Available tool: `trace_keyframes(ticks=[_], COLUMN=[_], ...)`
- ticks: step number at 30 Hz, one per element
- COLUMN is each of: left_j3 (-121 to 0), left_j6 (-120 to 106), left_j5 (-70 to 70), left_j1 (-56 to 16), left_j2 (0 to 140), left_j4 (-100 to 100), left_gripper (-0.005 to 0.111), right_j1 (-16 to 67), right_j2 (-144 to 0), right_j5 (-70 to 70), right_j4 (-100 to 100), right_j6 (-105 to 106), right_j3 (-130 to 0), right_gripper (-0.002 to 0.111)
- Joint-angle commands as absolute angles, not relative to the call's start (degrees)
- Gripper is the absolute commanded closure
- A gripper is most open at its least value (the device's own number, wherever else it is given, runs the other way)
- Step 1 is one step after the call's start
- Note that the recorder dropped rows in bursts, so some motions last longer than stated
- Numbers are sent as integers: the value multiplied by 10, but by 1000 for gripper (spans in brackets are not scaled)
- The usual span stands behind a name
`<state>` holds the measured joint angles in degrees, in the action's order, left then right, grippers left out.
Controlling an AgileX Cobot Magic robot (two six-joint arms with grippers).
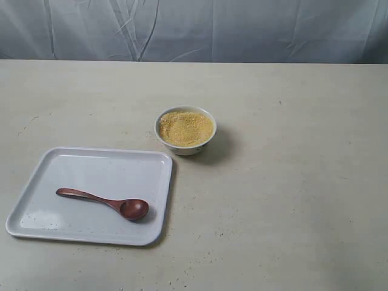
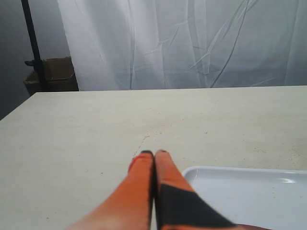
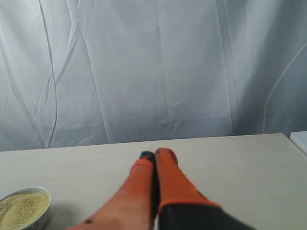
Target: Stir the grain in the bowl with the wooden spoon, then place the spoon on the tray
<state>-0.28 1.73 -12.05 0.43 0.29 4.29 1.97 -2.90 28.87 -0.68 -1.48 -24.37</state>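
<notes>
The wooden spoon [image 1: 106, 201] lies on the white tray [image 1: 73, 165] at the front left, its oval bowl toward the right. The small white bowl [image 1: 185, 148] stands just beyond the tray's far right corner, full of yellow grain [image 1: 186, 128]. Neither arm shows in the exterior view. My left gripper [image 2: 154, 153] is shut with nothing in it, above the bare table beside a corner of the tray [image 2: 249, 191]. My right gripper [image 3: 156, 154] is shut and holds nothing; the bowl [image 3: 41, 218] with grain [image 3: 21, 208] sits off to one side of it.
A pale beige table [image 1: 291, 194] carries everything, with a wrinkled white curtain [image 1: 194, 27] behind its far edge. A cardboard box [image 2: 50, 76] and a dark pole [image 2: 33, 45] stand past the table in the left wrist view.
</notes>
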Motion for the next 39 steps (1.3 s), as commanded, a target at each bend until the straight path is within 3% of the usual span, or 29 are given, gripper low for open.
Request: trace_keyframes(ticks=[1, 15, 39], left_j3=[0, 0, 0], left_j6=[19, 19, 19], left_j5=[-118, -118, -118], left_j1=[5, 5, 5], left_j2=[0, 0, 0], left_j4=[41, 41, 41], left_gripper=[106, 106, 106], right_j1=[17, 17, 17], right_j2=[-29, 0, 0], right_j5=[273, 217, 186], right_j4=[-24, -15, -18], right_j6=[-15, -18, -22], right_j3=[-210, 0, 0], right_gripper=[108, 108, 108])
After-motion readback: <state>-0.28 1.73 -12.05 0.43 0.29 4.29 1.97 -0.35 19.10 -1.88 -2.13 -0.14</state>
